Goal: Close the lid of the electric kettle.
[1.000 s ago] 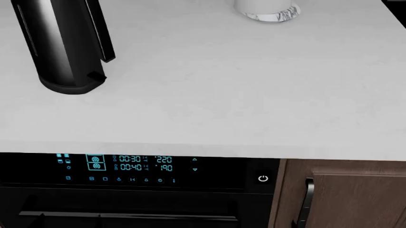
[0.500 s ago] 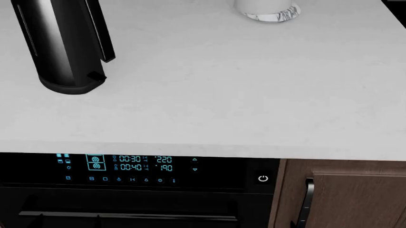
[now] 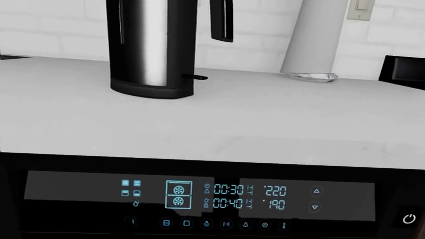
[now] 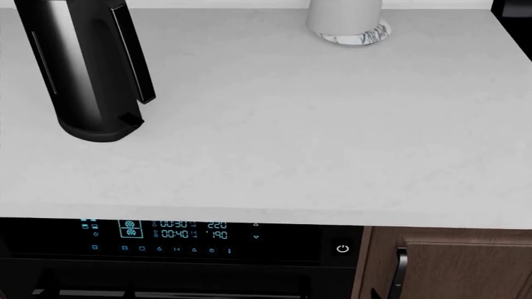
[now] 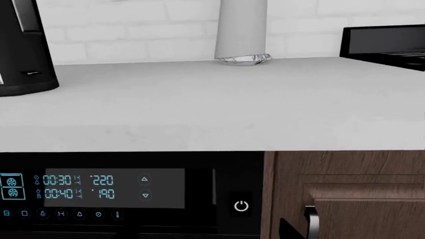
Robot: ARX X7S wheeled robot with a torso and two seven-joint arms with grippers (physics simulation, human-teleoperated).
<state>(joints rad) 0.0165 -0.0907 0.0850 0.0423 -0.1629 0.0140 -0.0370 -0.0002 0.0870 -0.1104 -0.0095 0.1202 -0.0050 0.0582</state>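
The electric kettle, tall and glossy black, stands at the far left of the white counter. Its loop handle and small base switch tab face right. The kettle also shows in the left wrist view and at the edge of the right wrist view. Every view cuts off its top, so the lid is out of view. Neither gripper shows in any view; both wrist cameras look at the counter's front edge from above counter height.
A white cylinder with a marbled base stands at the back of the counter. Below the counter edge is a black oven control panel with lit digits, and a wooden cabinet door with a dark handle at its right. A black appliance sits far right.
The head view has shifted: the kettle, the counter and the oven panel all sit lower in the picture, and more of the counter's back shows. No object on the counter has moved.
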